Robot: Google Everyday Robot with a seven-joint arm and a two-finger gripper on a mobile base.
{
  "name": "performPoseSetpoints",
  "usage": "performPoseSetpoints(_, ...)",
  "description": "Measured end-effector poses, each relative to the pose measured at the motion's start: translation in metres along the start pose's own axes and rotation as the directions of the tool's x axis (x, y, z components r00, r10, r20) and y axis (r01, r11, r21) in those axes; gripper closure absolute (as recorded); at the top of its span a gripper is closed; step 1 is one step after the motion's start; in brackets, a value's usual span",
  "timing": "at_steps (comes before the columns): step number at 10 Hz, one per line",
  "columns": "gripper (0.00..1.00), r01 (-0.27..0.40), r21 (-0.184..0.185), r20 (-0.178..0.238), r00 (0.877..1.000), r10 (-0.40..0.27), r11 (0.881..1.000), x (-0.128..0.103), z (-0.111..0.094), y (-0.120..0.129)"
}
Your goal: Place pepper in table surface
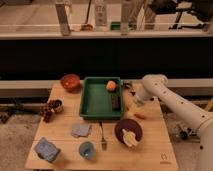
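Light tan wooden counter point(150, 145), rectangular. Green tray point(90, 102) at centre back. Orange-brown bowl point(70, 81) at back left. Dark cluster, maybe grapes point(46, 110), at left edge. Blue-grey cloth point(80, 130) and fork point(103, 140) in front of tray. Blue sponge point(46, 149) and blue cup point(87, 149) near front. Dark bowl point(128, 131) front right. Pepper point(140, 115) lies on counter right of tray, gripper point(131, 103) just above it, jaws apart.

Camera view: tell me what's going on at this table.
A one-armed robot is reaching down for a pepper. The slim orange-red pepper lies on the table surface, right of the green tray and just above the dark bowl. The gripper is low beside the tray's right edge, just above the pepper.
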Motion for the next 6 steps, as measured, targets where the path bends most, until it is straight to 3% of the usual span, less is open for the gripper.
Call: performPoseSetpoints(6,0.22,-0.021,0.013,-0.035,0.999,0.021,1.000,0.006,0.035,-0.008)
